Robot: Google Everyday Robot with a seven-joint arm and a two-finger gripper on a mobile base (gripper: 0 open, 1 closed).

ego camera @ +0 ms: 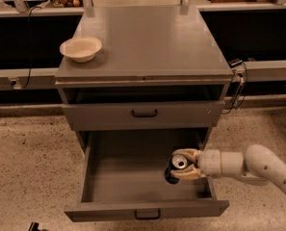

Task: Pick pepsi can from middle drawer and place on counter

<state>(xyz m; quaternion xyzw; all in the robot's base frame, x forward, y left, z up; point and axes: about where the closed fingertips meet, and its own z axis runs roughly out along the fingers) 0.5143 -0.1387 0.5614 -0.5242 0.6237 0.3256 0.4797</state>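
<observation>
Grabbing step, by the look of it: holding the small dark blue pepsi can (179, 163) with the silver top tight in the cream two-finger gripper (175, 165), inside the right part of the pulled-out wide grey metal middle drawer (128, 174). Next, probably lift up and out, clear of the shut drawer above. Then set down on the big flat grey counter (152, 37), away from the round cream bowl (81, 48).
</observation>
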